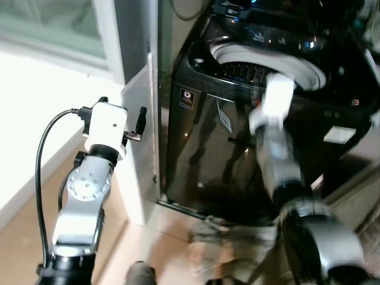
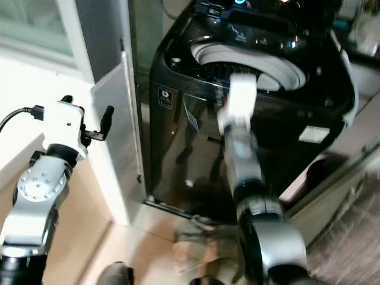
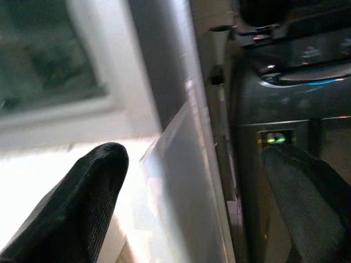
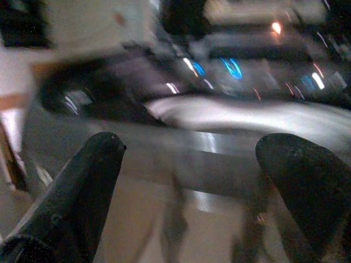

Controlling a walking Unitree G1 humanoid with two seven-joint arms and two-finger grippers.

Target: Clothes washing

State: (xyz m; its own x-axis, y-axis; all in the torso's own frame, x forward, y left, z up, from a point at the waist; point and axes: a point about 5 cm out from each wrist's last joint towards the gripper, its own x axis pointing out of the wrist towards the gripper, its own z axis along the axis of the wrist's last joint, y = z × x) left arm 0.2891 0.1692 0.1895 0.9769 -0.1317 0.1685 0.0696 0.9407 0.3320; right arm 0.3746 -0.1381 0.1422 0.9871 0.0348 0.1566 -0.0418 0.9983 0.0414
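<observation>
One glossy black washing machine [image 1: 237, 148], round white drum rim [image 1: 309, 71].

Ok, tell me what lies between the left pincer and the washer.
In the eye views, a pale upright panel stands between the left pincer and the dark washer. The left wrist view shows the same panel edge between its fingers.

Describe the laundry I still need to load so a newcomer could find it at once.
Start at the black washer with its open white drum rim. Drop to the floor at its front. There, beside the right arm, lies a crumpled beige cloth, a soft thing among hard panels.
</observation>
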